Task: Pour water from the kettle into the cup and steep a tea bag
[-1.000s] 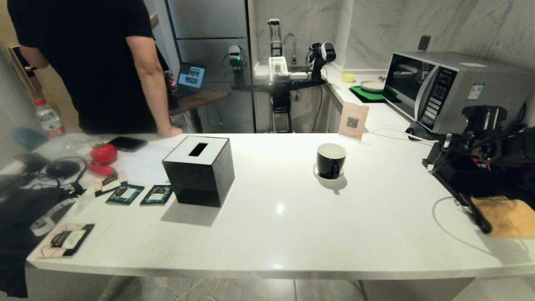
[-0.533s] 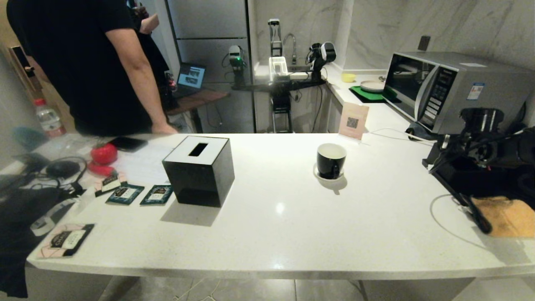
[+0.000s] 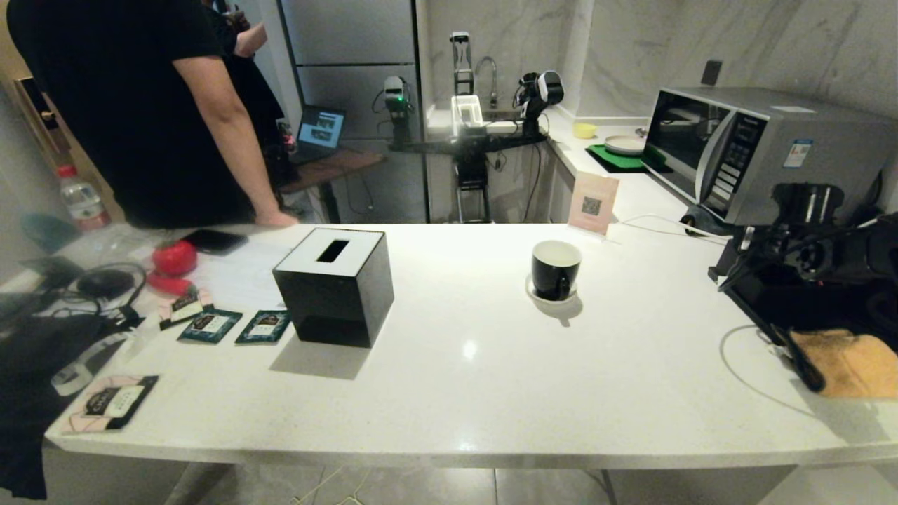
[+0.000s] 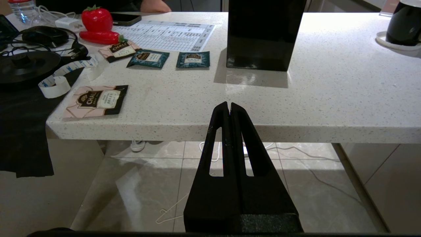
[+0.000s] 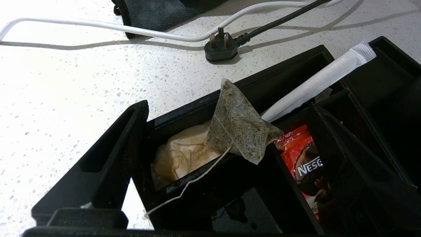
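The right gripper (image 5: 227, 144) has crept a little lower over the black organiser tray (image 5: 184, 112), jaws spread wide either side of the tea bag (image 5: 240, 128) propped on its divider, so the pick-up looks imminent while the cup (image 3: 555, 268) waits mid-counter.

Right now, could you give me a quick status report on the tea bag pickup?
Right gripper open over the black organizer tray. Tea bag propped on a divider, not gripped. Left gripper shut, parked higher than the counter top. Nothing in the way.
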{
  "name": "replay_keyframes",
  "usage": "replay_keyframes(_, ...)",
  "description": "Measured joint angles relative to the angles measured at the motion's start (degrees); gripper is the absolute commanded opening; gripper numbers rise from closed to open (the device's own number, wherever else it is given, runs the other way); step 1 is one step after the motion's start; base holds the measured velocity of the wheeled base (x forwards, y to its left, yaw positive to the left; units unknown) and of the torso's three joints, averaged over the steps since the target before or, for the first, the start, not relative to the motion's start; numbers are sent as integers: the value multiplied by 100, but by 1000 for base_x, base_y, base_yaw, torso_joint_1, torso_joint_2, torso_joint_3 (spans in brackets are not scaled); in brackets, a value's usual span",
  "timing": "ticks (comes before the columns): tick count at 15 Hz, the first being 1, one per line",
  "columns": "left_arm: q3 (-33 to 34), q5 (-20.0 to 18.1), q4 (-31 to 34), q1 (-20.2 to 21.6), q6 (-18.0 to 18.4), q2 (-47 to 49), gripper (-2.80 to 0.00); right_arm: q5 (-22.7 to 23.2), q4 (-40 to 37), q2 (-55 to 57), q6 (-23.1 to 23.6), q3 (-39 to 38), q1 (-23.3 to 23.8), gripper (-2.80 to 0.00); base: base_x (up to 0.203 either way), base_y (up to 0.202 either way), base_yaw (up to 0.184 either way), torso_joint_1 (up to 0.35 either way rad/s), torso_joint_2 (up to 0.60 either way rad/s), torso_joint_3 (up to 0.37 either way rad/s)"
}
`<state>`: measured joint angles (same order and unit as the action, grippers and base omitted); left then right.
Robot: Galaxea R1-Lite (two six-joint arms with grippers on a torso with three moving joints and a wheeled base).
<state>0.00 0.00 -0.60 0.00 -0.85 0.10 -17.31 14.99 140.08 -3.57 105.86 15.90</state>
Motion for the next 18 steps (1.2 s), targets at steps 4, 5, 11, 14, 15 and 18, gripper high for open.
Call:
replay_keyframes(4,0,0,0,0,0,0,-280,0,0,20,0,-10,0,0,0,0,0,0,0,0)
replay_keyframes(5,0,0,0,0,0,0,-280,0,0,24,0,-11,0,0,0,0,0,0,0,0)
replay_keyframes(11,0,0,2,0,1,0,-280,0,-12,27,5,-29,0,0,0,0,0,0,0,0)
replay_keyframes(14,0,-2,0,0,0,0,-280,0,-28,22,7,-41,0,0,0,0,0,0,0,0)
replay_keyframes(15,0,0,0,0,-2,0,-280,0,-30,22,7,-44,0,0,0,0,0,0,0,0)
replay_keyframes(18,0,0,0,0,1,0,-280,0,-44,11,7,-52,0,-280,0,0,0,0,0,0)
